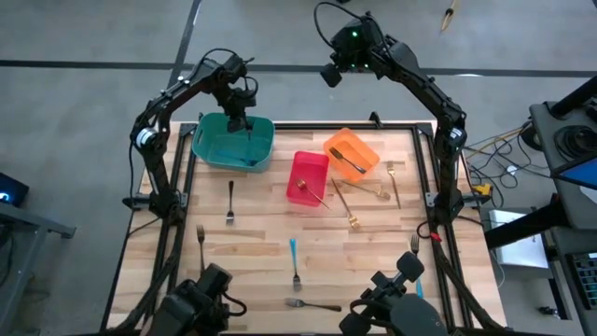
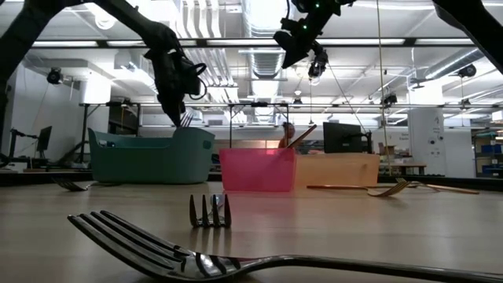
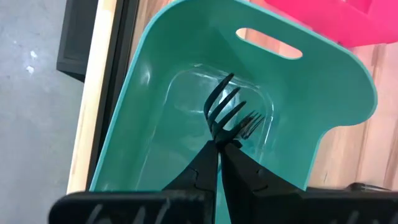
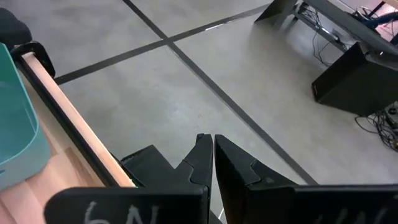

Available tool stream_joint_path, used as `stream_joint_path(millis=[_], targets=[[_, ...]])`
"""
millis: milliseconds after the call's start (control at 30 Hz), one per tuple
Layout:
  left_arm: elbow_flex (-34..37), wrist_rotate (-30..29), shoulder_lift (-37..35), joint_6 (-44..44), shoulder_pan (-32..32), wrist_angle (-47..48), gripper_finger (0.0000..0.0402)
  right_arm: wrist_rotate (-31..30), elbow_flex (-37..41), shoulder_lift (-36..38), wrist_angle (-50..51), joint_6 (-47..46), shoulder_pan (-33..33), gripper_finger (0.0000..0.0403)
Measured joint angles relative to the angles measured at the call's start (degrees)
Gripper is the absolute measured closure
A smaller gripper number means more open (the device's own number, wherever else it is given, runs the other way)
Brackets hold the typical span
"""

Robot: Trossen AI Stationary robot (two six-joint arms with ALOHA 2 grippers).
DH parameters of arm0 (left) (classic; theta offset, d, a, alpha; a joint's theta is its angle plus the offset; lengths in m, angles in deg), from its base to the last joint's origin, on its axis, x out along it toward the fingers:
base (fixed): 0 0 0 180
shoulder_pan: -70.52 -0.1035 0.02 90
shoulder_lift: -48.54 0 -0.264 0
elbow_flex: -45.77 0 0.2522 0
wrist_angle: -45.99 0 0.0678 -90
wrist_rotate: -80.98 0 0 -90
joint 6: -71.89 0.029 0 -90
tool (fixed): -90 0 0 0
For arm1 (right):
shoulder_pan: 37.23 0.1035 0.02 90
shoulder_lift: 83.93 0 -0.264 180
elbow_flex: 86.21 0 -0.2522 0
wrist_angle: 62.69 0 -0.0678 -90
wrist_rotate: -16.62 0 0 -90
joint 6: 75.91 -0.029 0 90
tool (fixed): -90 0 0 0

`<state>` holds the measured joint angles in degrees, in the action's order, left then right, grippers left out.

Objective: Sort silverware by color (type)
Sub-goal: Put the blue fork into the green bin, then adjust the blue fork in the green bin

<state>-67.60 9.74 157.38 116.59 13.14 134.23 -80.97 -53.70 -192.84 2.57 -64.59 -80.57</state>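
A: Left tool (image 3: 219, 144) status?

B: Clamped on a dark fork (image 3: 225, 111), gripped near the head, tines pointing down into the teal bin (image 1: 233, 142). Bin sits at the table's (image 1: 261, 252) far left corner. The tool (image 1: 239, 119) hangs over the bin's middle; the fork is above the bin floor, and I can't tell if it touches.

A: Right tool?

B: Fingers pressed together, nothing in them (image 4: 212, 144). It's raised high past the table's far edge (image 1: 330, 75), over bare floor.

A: Rest of the silverware?

B: Red bin (image 1: 308, 177) at mid table, towards the far edge, has a gold fork (image 1: 311, 190) in it, handle poking out over the rim. Orange bin (image 1: 352, 153) just right of it holds a dark-handled fork (image 1: 348, 161). Three more gold forks lie on the table near the right edge, beside those bins: (image 1: 346, 207), (image 1: 366, 191), (image 1: 394, 181).

A: Left side?

B: Two forks, silver I think: one (image 1: 230, 202) below the teal bin, one (image 1: 201, 245) nearer the left edge.

A: Near edge?

B: Light-blue handled fork (image 1: 294, 263) mid table, a silver one (image 1: 312, 304) lying crosswise at the near edge, another (image 1: 415, 247) towards the near right corner, handle partly hidden by the arm base.
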Motion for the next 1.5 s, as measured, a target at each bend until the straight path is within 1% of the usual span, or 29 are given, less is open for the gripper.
stream_joint_path(millis=[200, 533, 600, 667, 733, 800, 867, 900, 933, 1000, 1067, 1100, 1333, 1500], targets=[[0.0, -0.2, 0.2, -0.4, 0.1, -0.1, 0.0397, 0.0, 0.0, 0.0, 0.0, 0.2, -0.2, 0.0394], [0.0, -0.4, 0.1, -3.4, 0.1, -0.1, 0.0348, 0.0, 0.0, 0.0, 0.0, 1.0, -0.7, 0.0394], [0.0, -1.4, 0.0, -5.0, 0.1, 0.1, 0.0341, 0.0, 0.0, 0.0, 0.0, 1.4, -0.9, 0.0394], [0.0, -3.4, -0.2, -7.8, 0.1, 1.0, 0.0338, 0.0, 0.0, 0.0, 0.0, 1.3, -1.0, 0.0394], [0.0, -3.4, -0.3, -12.9, 0.1, 2.3, 0.0338, 0.0, 0.0, 0.0, 0.0, 1.3, -1.0, 0.0394], [0.0, -1.0, -0.3, -20.0, 0.1, 2.1, 0.0339, 0.0, 0.0, 0.0, 0.0, 0.5, -1.0, 0.0394], [0.0, 3.5, -0.3, -25.6, 0.4, 2.0, 0.0341, 0.0, 0.0, 0.0, 0.0, -0.4, -1.0, 0.0394], [0.0, 5.1, -0.3, -26.9, 0.8, 2.0, 0.0342, 0.0, 0.0, 0.0, 0.0, -0.8, -1.0, 0.0394], [0.0, 5.4, -0.4, -27.3, 1.2, 2.0, 0.0343, 0.0, 0.0, 0.0, 0.1, -0.8, -1.0, 0.0394], [0.3, 3.1, -0.7, -26.1, 2.1, 2.5, 0.0343, 0.0, 0.0, 0.0, 0.0, -0.8, -1.0, 0.0394], [0.6, 0.1, -1.0, -23.0, 2.6, 2.8, 0.0343, 0.0, 0.0, 0.0, 0.1, -0.6, -1.0, 0.0394], [0.8, -0.3, -1.1, -21.0, 2.7, 3.1, 0.0343, 0.0, 0.0, 0.0, 0.0, -0.1, -1.0, 0.0394], [4.9, -0.2, -3.6, -13.5, 2.6, 3.2, 0.0348, 0.0, 0.0, 0.0, 0.1, 0.4, -1.0, 0.0394], [10.0, 0.0, -8.2, -9.2, 2.0, 2.6, 0.0365, 0.0, 0.0, 0.0, 0.1, 0.4, -1.0, 0.0394]])
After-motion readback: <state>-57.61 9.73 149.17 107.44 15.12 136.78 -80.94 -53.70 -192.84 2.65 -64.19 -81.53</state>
